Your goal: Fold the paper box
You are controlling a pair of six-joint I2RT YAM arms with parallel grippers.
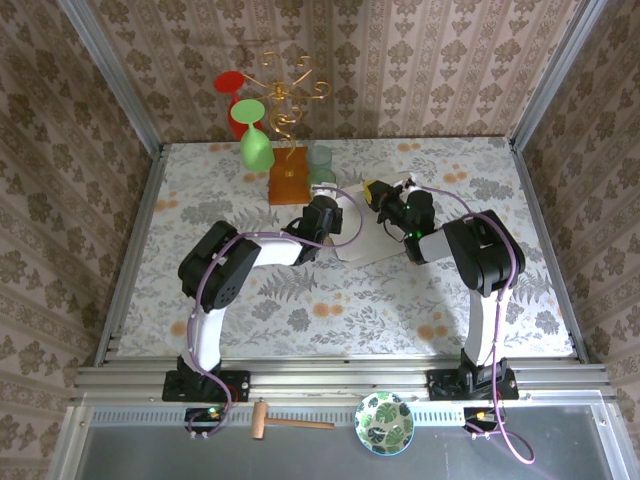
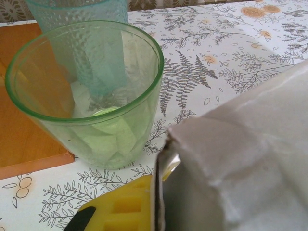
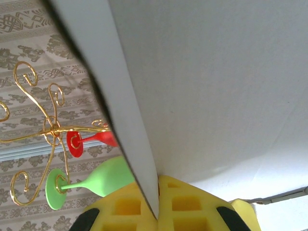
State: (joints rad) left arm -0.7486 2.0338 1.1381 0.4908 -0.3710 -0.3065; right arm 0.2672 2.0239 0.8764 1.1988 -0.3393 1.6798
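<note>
Handling: box (image 1: 365,245) judged thin, light, flexible, easily creased. One edge pinched by closed left fingers (image 2: 120,211), another by closed right fingers (image 3: 125,207). Grip best taken beside creases.

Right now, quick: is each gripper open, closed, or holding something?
Left gripper: closed, apparently pinching the edge of the paper box.
Right gripper: closed on the paper box, with its edge between the fingers.

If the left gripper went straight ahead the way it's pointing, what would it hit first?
Probably the clear green glass tumbler just ahead of the left gripper, which pinches the pale cardboard paper box; exact depth is unclear.
</note>
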